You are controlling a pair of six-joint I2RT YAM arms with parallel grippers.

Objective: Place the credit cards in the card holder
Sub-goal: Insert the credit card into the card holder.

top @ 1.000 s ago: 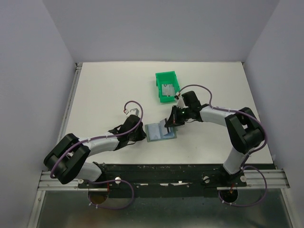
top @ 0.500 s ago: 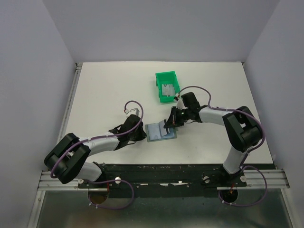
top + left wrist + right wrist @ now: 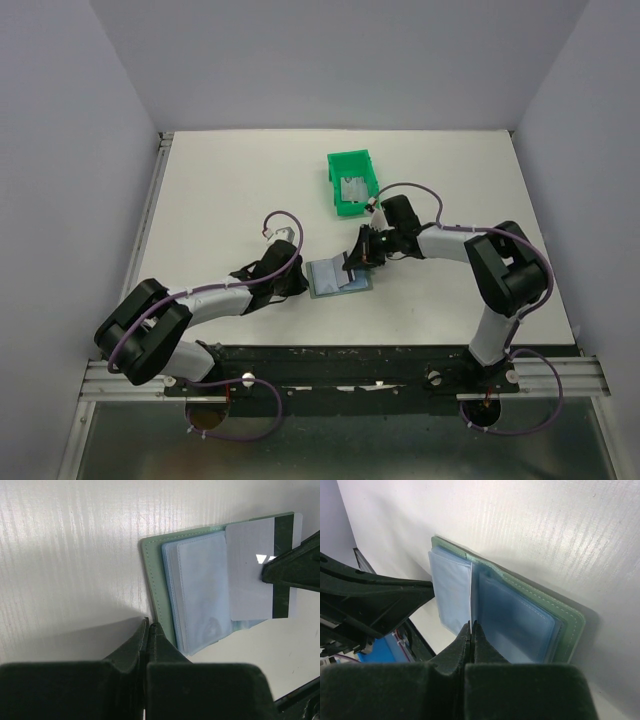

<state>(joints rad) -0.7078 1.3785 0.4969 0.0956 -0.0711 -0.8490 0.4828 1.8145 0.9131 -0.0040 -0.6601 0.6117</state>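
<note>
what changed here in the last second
The right gripper, shut on a credit card, edged slightly left and toward the arm bases, bringing the card further over the open card holder. Nothing was picked up or let go. The left gripper, shut by the holder's left edge, the holder itself and the green bin stayed put.

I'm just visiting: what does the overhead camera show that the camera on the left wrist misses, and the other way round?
Only the overhead view shows the green bin with a second card lying in it. Only the left wrist view shows the stitching along the edge of the card holder and its separate pale blue pockets. Both show the holder lying open on the table, the right gripper shut on the held card over it, and the left gripper shut beside its edge.
</note>
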